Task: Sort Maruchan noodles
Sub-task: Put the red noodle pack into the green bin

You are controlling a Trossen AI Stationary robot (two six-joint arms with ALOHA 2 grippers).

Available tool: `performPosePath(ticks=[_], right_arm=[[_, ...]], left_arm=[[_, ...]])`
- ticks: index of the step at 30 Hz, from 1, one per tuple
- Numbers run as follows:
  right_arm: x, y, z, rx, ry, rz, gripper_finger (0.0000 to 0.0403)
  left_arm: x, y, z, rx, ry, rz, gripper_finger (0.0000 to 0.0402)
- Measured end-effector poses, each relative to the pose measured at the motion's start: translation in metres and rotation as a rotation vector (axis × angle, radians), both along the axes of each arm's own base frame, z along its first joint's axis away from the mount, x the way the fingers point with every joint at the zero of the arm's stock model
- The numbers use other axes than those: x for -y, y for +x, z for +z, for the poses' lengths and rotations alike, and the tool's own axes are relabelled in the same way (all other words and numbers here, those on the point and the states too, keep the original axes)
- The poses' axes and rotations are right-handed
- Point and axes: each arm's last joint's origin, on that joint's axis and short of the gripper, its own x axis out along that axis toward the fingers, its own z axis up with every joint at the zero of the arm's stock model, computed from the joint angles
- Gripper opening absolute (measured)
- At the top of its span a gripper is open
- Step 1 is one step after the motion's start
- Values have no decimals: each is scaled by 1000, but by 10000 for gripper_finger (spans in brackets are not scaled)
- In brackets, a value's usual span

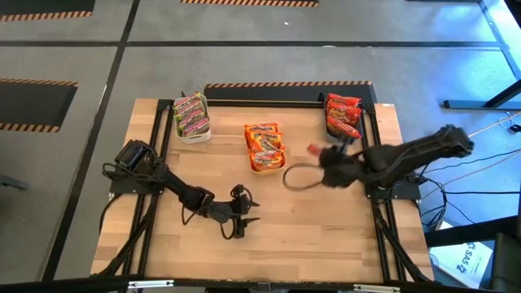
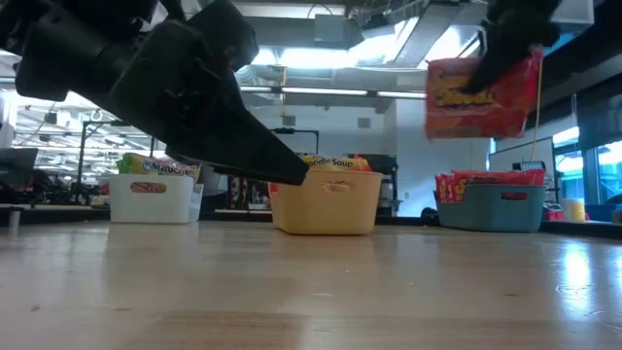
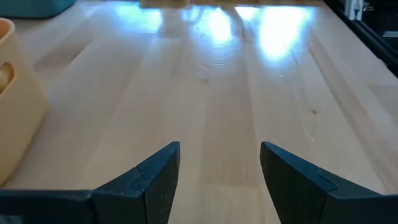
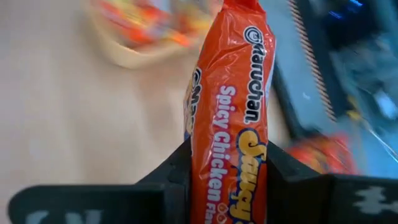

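A red Maruchan packet [image 4: 231,106] is held in the air by my right gripper [image 4: 227,163], which is shut on it at the table's right, near the blue bin [image 2: 491,206] of red packets. In the low view the packet [image 2: 483,97] hangs high above the table. A white bin [image 1: 193,119] holds green-pink packets and a yellow bin [image 1: 265,148] holds orange ones. Open and empty, my left gripper [image 3: 219,152] hovers low over bare wood in front of the yellow bin; in the high view it [image 1: 247,213] sits left of centre. My right gripper pinches the red packet between its two fingers [image 4: 176,169], one on each side of it [image 4: 205,163]. Most of the packet sticks out past the fingertips. The fingers slant down from above. The packet is lifted clear of the table and hangs tilted below the gripper.
The three bins stand in a row along the table's far side, white at left, yellow in the middle, blue [image 1: 343,118] at right. Bare wood [image 1: 309,228] fills the near half of the table. Black frame rails [image 1: 381,220] run along the table's sides.
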Motion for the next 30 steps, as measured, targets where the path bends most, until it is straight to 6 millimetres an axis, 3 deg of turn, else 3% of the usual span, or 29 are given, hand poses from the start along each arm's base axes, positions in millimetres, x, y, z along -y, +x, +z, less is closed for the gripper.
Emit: performPosePath(ticks=[6,15,22,30], right_arm=[[54,-31,-2,-57,-46,-204,99],[119,-40,-24,-193,45,-287,90],[146,-47,-36,-186,90,-294,91],[163,-56,-53,-239,45,-279,97]], left_arm=[[-1,1,0,0,0,4,218],[-1,0,-1,-4,3,5,218],[-1,0,-1,-8,5,5,218],[-2,0,-1,-8,6,7,218]])
